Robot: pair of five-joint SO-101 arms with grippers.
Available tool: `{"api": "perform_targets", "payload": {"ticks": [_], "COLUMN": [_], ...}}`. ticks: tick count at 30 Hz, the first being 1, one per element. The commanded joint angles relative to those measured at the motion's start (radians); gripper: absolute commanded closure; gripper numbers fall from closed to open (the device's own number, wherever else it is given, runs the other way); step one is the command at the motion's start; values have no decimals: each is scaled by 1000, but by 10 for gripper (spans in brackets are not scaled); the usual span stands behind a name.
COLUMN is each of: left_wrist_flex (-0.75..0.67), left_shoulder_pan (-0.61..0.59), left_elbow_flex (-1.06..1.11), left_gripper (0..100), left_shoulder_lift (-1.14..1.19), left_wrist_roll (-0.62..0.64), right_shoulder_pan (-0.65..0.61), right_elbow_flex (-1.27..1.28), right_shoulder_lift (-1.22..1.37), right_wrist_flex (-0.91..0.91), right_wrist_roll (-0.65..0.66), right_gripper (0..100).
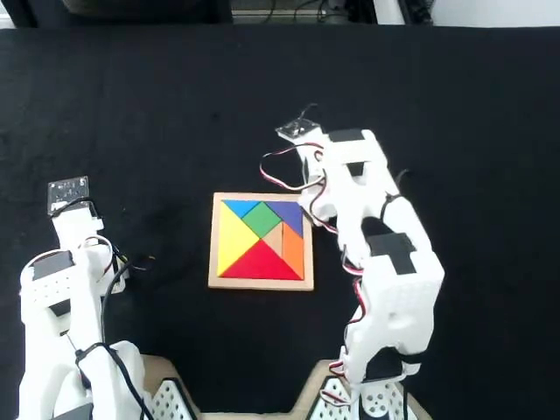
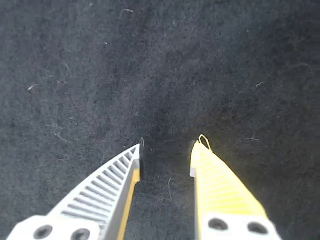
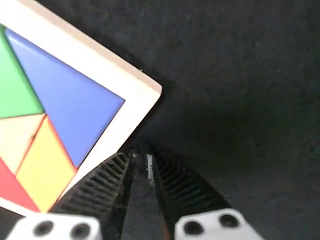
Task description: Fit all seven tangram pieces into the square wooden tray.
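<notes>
Square wooden tray (image 1: 261,284), seven coloured tangram pieces (image 1: 254,249) inside.
We log left gripper (image 2: 166,150) parted, empty; right gripper (image 3: 141,160) closed, empty.

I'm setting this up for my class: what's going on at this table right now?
The square wooden tray looks full: the coloured tangram pieces lie flat inside it with no gap showing. The right tool is shut and empty, just outside the tray's rim near a corner. The left tool hangs open over the bare black cloth, off to the side, holding nothing.
</notes>
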Motion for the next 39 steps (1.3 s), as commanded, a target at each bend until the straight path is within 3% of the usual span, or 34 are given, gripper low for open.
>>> {"api": "perform_targets", "payload": {"ticks": [1, 11, 16, 21, 27, 33, 36, 39], "left_wrist_flex": [-17, -17, -17, -17, 6, 198, 287, 358], "left_shoulder_pan": [12, 13, 13, 18, 176, 271, 285, 285], "left_elbow_flex": [-21, -19, -19, -16, -68, -312, -456, -564], "left_gripper": [834, 834, 834, 834, 832, 833, 833, 833], "left_shoulder_lift": [0, 0, 0, -9, -11, -11, -11, -11], "left_wrist_roll": [8, 8, 8, 14, 17, 215, 321, 353], "right_shoulder_pan": [-71, -52, -18, 31, 144, 227, 339, 367], "right_elbow_flex": [-87, -143, -150, -151, -12, 348, 392, 404], "right_shoulder_lift": [1, -31, -136, -495, -967, -1119, -1213, -1319], "right_wrist_flex": [-6, 78, 149, 388, 437, 334, 272, 275], "right_wrist_roll": [-15, -15, -110, -110, -61, -68, -155, -150], "right_gripper": [988, 988, 988, 988, 987, 987, 987, 987]}}
